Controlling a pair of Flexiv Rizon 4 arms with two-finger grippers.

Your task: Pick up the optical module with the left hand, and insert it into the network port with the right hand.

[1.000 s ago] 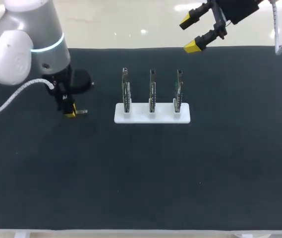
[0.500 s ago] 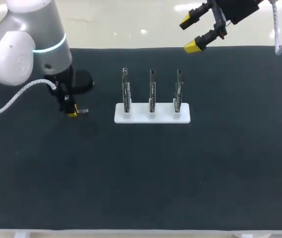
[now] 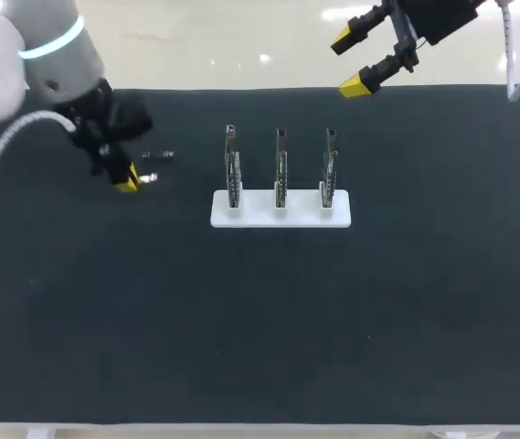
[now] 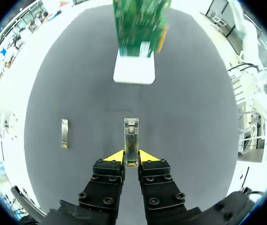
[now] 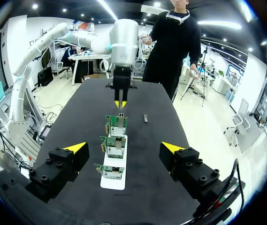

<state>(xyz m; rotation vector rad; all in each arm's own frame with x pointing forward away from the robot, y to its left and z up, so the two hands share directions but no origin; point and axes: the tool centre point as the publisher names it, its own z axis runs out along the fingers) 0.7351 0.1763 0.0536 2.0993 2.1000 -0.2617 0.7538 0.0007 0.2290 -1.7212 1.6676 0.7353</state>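
Our left claw (image 4: 131,161) clamps the optical module (image 4: 131,136), pickup done; our right claw (image 3: 351,64) hangs spread, insertion into the network cards (image 3: 281,165) remaining.

Table mat (image 3: 241,320): rendered in plain matt black, with the white base (image 3: 269,216) and its three green circuit boards (image 5: 114,145) set off against it. Left gripper (image 4: 131,157) and right gripper (image 3: 351,62): shown in black with bright yellow tips; optical module (image 4: 131,136): shown in silver. Left arm (image 3: 68,73): finished in silver-grey and banded by a cyan light ring.
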